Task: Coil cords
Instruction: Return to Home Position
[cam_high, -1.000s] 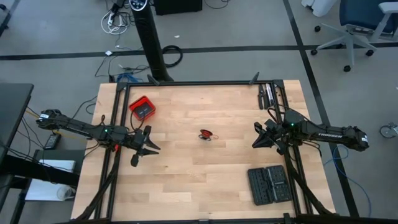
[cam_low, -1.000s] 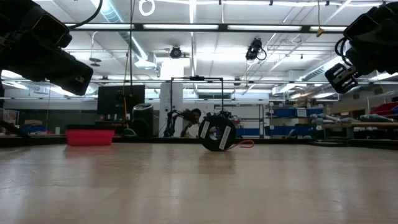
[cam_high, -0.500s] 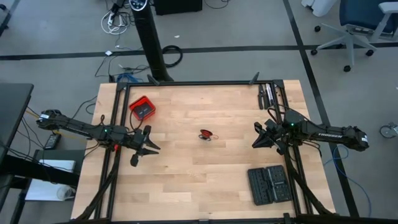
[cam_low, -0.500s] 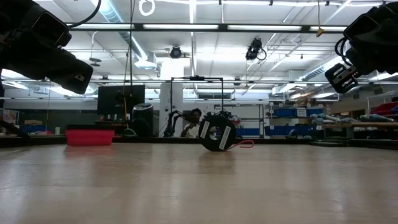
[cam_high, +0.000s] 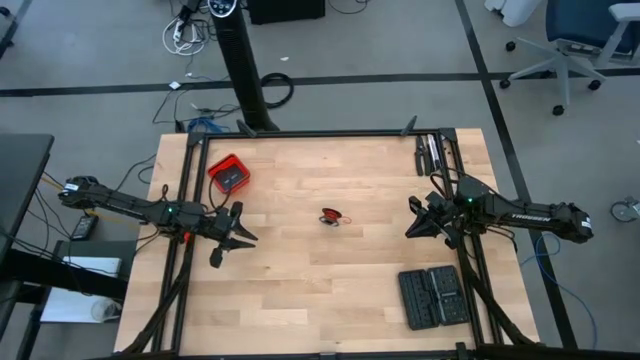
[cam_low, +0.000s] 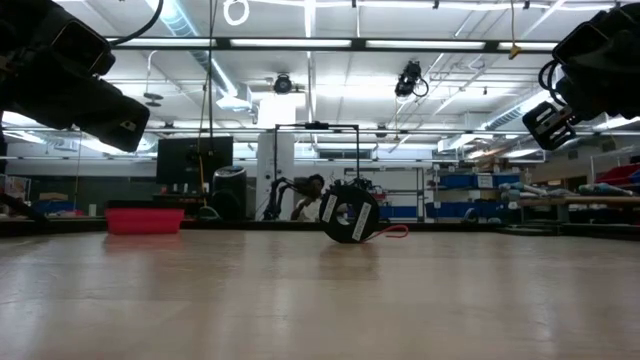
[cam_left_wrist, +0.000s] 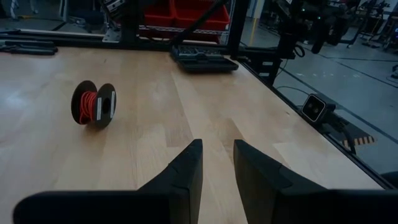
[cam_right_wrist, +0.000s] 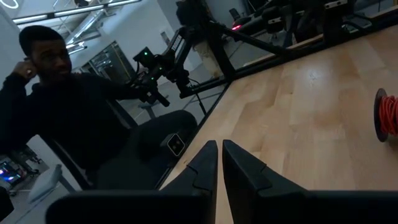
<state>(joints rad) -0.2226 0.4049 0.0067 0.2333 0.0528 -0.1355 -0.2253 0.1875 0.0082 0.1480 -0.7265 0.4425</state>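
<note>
I'm seeing the red wire (cam_high: 330, 216) sitting wound on its little dark spool (cam_left_wrist: 94, 104), approx. in the mid of the desk (cam_high: 330, 300). The spool is resting on its round edges. A short bit of red wire is poking out beside it & lying on the wood.

The left tool (cam_high: 247, 228) is hanging over the left side of the desk, well apart from the spool & pointing toward it. Its fingers (cam_left_wrist: 186, 171) are sitting w/ a narrow gap between them & nothing is in the gap.

The right tool (cam_high: 412, 222) is hanging over the right side, also well apart from the spool. Its fingers (cam_right_wrist: 205, 163) are sitting almost together, w/ only a thin slit, & they are gripping nothing.

A red box w/ a black top (cam_high: 229, 176) is sitting nr the far left corner, just behind the left tool. A black case (cam_high: 432, 296) is lying at the near right edge of the desk. In the right wrist view a person in dark clothes (cam_right_wrist: 62, 106) is sitting in the room past the desk.
</note>
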